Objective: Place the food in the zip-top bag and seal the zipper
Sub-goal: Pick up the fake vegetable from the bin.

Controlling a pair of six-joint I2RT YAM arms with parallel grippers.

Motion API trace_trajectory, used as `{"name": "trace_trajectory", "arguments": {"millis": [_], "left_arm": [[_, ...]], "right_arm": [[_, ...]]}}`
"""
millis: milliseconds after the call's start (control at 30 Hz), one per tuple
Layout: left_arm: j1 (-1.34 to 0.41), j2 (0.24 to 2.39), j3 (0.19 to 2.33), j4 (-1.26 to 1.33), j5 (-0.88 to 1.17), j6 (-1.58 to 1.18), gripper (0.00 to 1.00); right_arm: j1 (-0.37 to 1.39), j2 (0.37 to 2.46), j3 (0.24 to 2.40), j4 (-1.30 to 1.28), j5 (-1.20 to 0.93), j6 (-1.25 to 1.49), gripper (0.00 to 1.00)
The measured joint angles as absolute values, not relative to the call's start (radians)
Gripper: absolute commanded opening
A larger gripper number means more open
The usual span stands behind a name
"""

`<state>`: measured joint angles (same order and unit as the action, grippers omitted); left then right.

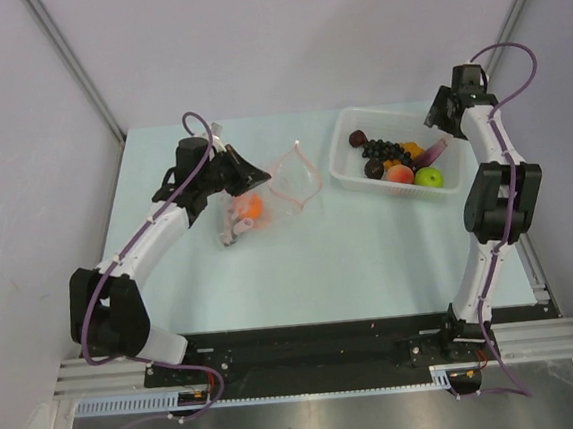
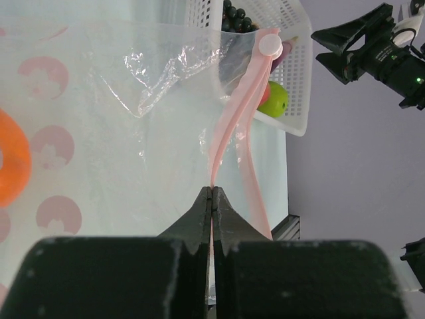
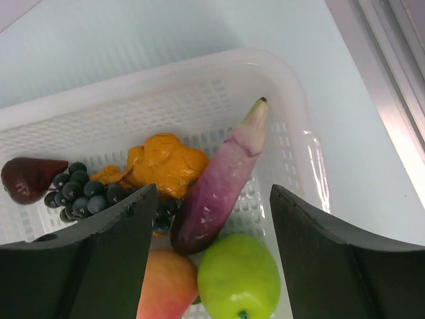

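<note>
The clear zip-top bag [image 1: 286,186] lies left of centre with its mouth open; an orange ball [image 1: 253,207] and a pink piece [image 1: 232,225] lie inside. My left gripper [image 1: 258,181] is shut on the pink-red zipper strip [image 2: 229,123], which carries a white slider [image 2: 270,44]. The rest of the food sits in the white basket [image 1: 348,169]: a green apple [image 3: 239,276], a peach-red fruit [image 3: 169,286], a dark grape cluster [image 3: 83,193], a purple eggplant-like piece [image 3: 219,179] and a yellow-orange lump [image 3: 163,163]. My right gripper [image 3: 212,193] is open and empty above them.
A dark red fruit [image 3: 26,179] lies at the basket's far left end. The basket stands at the back right of the pale table [image 1: 351,259], near its right edge. Grey walls close in the back and both sides.
</note>
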<state>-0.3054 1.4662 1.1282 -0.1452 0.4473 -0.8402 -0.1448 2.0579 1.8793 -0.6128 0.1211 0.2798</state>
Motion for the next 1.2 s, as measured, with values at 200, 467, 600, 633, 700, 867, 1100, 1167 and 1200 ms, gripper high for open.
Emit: {"name": "trace_trajectory", "arguments": {"millis": [200, 467, 600, 633, 700, 867, 1100, 1167, 1200], "left_arm": [[-0.305, 1.474, 1.131, -0.152, 0.440, -0.836, 0.00], [-0.305, 1.493, 1.142, -0.160, 0.437, -0.836, 0.00], [-0.305, 1.503, 1.143, -0.161, 0.437, -0.838, 0.00], [-0.305, 1.504, 1.143, -0.160, 0.437, -0.838, 0.00], [-0.305, 1.507, 1.144, -0.162, 0.437, -0.839, 0.00], [-0.305, 1.511, 1.158, -0.167, 0.437, -0.839, 0.00], [-0.305, 1.511, 1.160, -0.168, 0.437, -0.838, 0.00], [-0.305, 1.511, 1.160, -0.168, 0.437, -0.838, 0.00], [-0.305, 1.511, 1.160, -0.168, 0.437, -0.839, 0.00]], "right_arm": [[-0.110, 2.101, 1.892, -0.624, 0.183, 0.348, 0.69], [-0.091, 2.222, 1.941, -0.628, 0.233, 0.358, 0.68], [-0.084, 2.274, 1.959, -0.624, 0.247, 0.347, 0.67], [-0.082, 2.282, 1.960, -0.624, 0.251, 0.346, 0.67], [-0.075, 2.294, 1.961, -0.624, 0.259, 0.340, 0.66], [-0.060, 2.306, 1.970, -0.624, 0.273, 0.332, 0.42], [-0.064, 2.306, 1.992, -0.631, 0.265, 0.339, 0.18], [-0.068, 2.301, 2.000, -0.640, 0.250, 0.342, 0.09], [-0.071, 2.299, 2.007, -0.645, 0.243, 0.343, 0.00]]}}
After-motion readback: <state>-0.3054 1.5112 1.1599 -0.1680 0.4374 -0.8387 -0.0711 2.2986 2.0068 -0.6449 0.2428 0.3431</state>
